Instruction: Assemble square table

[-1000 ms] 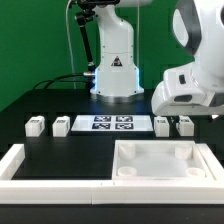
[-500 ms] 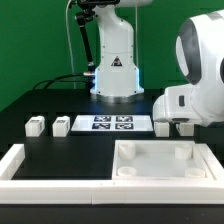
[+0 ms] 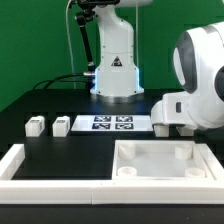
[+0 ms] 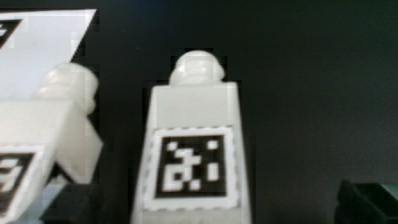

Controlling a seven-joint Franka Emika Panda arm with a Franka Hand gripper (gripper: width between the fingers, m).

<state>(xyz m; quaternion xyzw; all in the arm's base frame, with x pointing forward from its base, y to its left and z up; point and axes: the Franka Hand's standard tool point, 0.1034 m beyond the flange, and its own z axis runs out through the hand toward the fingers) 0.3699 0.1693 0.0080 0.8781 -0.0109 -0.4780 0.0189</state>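
Over the last second the arm (image 3: 198,90) has swung lower and toward nine o'clock in the exterior view. Its bulky white wrist now sits at about three o'clock and covers the pair of legs that lay in plain sight there, just off the three o'clock end of the marker board (image 3: 112,123). The wrist view looks down on that pair. The target leg (image 4: 192,135) lies flat on the black table (image 3: 70,145), tag facing up, its rounded peg end pointing away from the camera. The neighbouring leg (image 4: 63,115) lies just beside it, with a dark strip of table between them. The gripper (image 4: 214,205) is spread most of the way and holds nothing. Two dark fingers show at the frame's edge, one on either side of the target leg. The tabletop (image 3: 160,162) rests at about five o'clock in the exterior view, rim up and corner sockets empty, next to the low wall (image 3: 20,160). The outer leg (image 3: 35,126) and the inner leg (image 3: 61,125) wait at about nine o'clock. With no leg fitted, the assembly looks barely begun, and the step in hand appears to be the approach to pick a first leg. The next move probably calls for a straight descent centred on the target leg, with the jaws straddling its long sides without nudging the neighbouring leg. A firm close and a lift toward a socket would follow.
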